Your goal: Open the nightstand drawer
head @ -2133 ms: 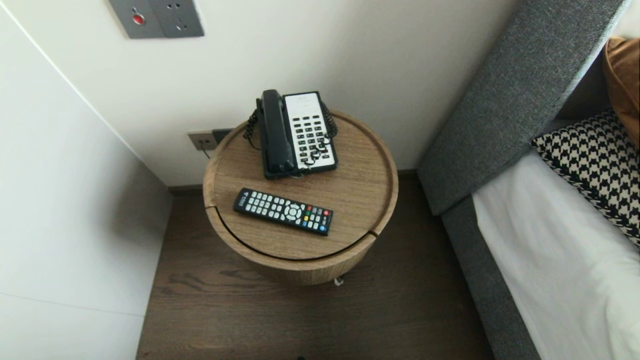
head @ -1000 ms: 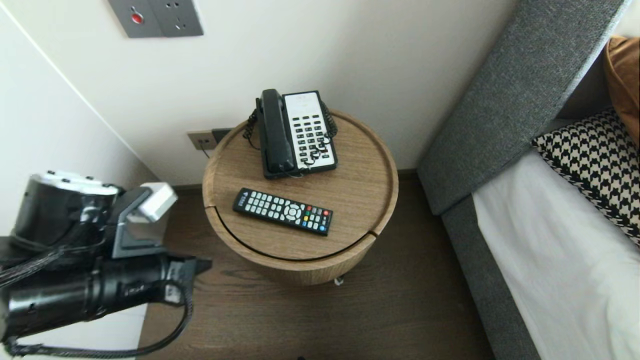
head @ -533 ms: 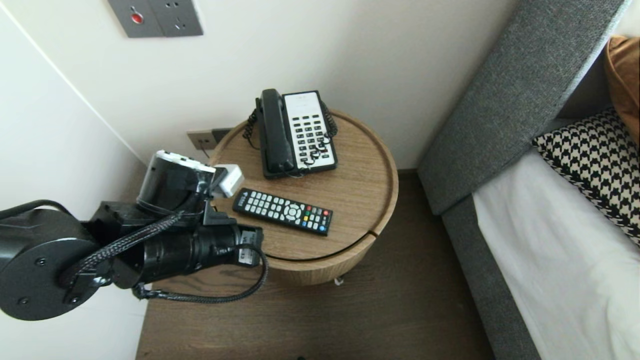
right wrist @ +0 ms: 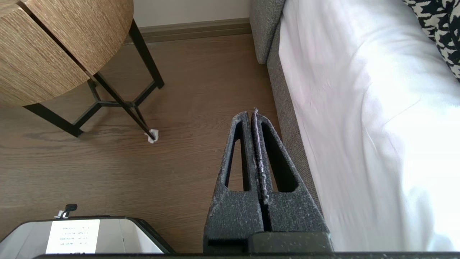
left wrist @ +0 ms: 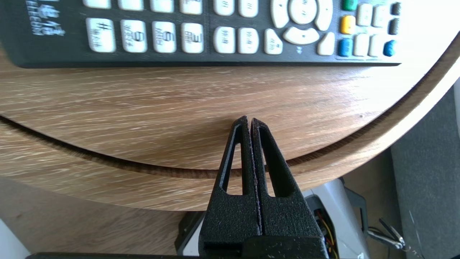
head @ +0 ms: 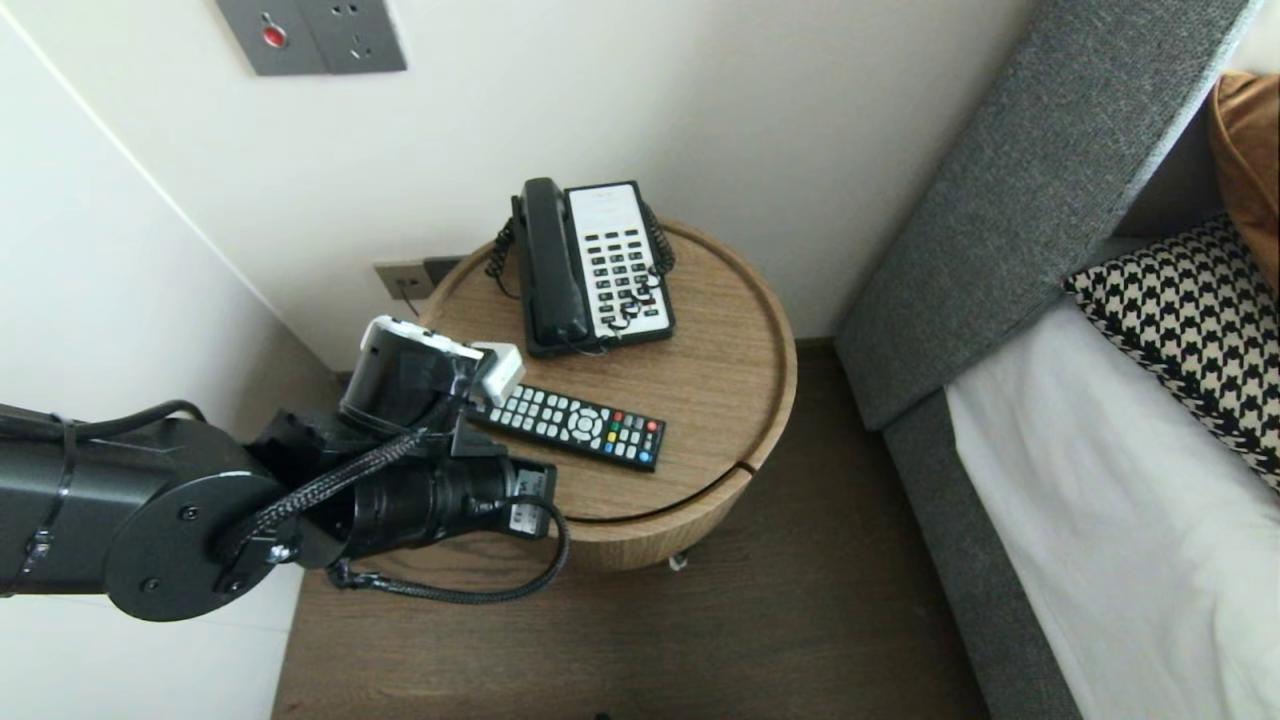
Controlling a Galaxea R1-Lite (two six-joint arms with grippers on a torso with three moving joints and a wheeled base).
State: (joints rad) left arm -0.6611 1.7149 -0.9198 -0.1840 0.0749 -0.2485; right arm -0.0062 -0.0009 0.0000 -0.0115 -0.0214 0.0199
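Our left gripper [left wrist: 249, 121] hovers clenched and empty above the front edge of the tabletop [head: 712, 360], just beside the remote [head: 590, 430], which lies flat, not yet grasped, before the phone [head: 595, 265]. Our right gripper [right wrist: 252, 116] hangs clenched above the floor [right wrist: 179, 90].

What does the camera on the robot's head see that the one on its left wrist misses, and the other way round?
Only the head view shows the black-and-white corded telephone, the grey fabric headboard, the black-and-white houndstooth pillow and the grey wall socket panel. Only the left wrist view shows the shut tips of the black left hand over the tabletop. Both show the black remote control with white buttons and the round wooden bedside table.
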